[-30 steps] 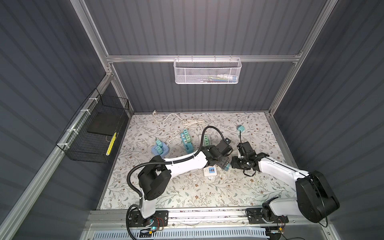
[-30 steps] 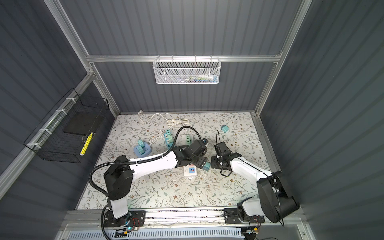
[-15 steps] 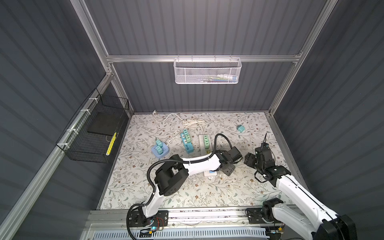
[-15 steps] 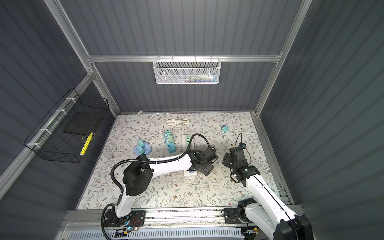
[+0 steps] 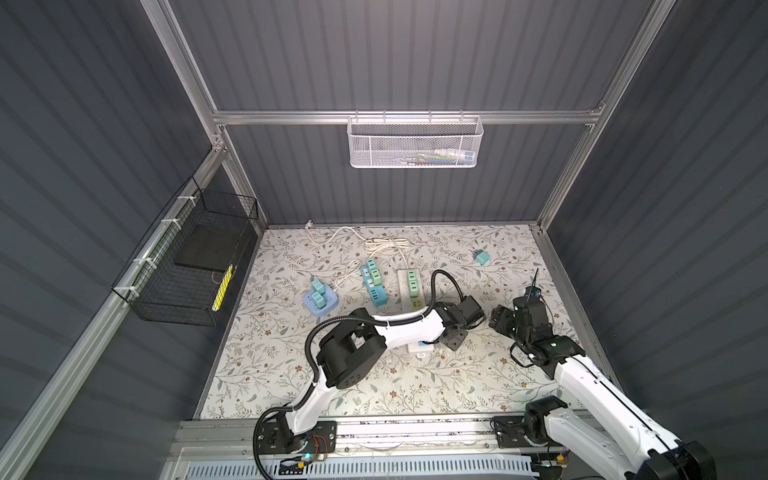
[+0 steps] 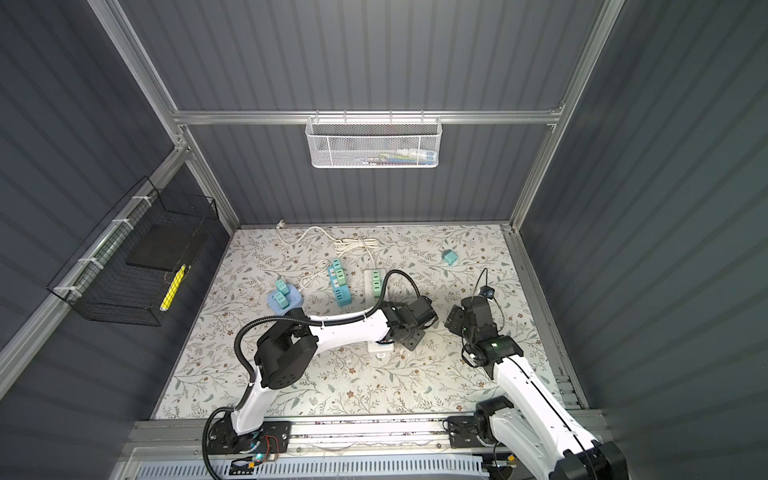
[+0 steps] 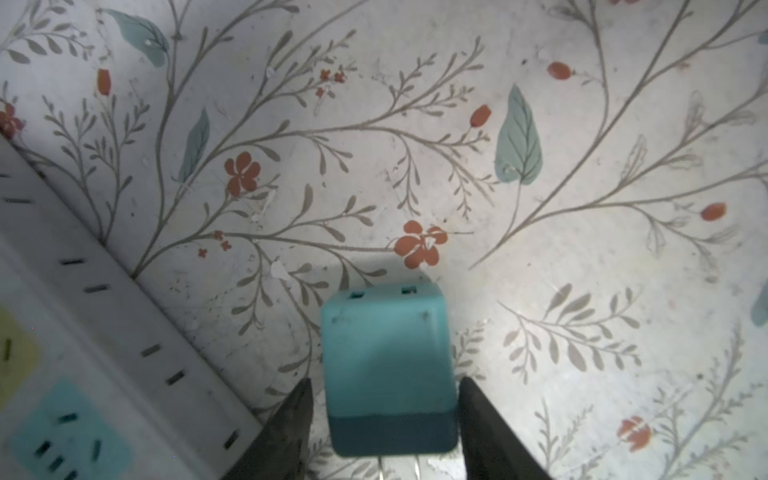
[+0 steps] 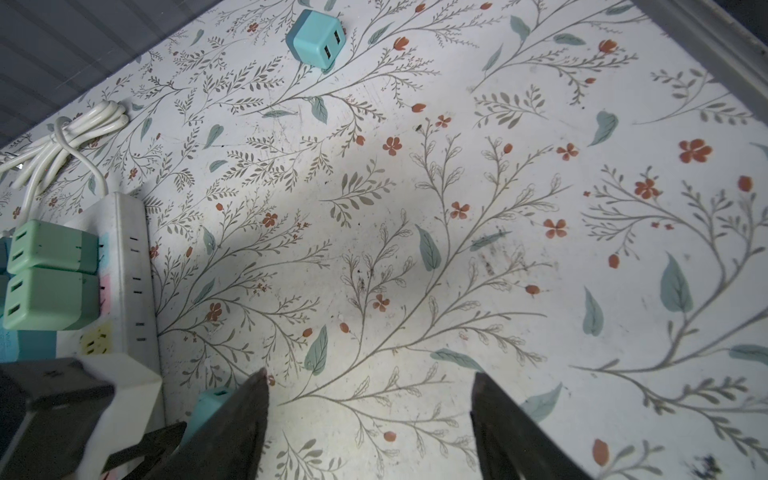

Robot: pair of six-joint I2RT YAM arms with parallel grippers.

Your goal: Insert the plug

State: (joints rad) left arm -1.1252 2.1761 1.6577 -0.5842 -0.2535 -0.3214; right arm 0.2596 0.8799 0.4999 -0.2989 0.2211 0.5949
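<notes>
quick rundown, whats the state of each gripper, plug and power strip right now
left gripper, fingers flank the teal plug, grip unclear
right gripper, open, empty
spare teal plug, loose on the mat, unplugged
white power strip, two green plugs seated, some sockets free
blue power strip, plugs seated
round blue hub, two plugs seated

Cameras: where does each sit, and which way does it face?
Top views: high overhead, looking down on the flowered table; left arm and right arm show.
Left wrist: on the left arm, looking down; fingers of the left gripper flank a teal plug.
Right wrist: on the right arm, looking across the table; the open right gripper and part of the left gripper show.
Shared: both wrist views catch the white power strip and that plug.
</notes>
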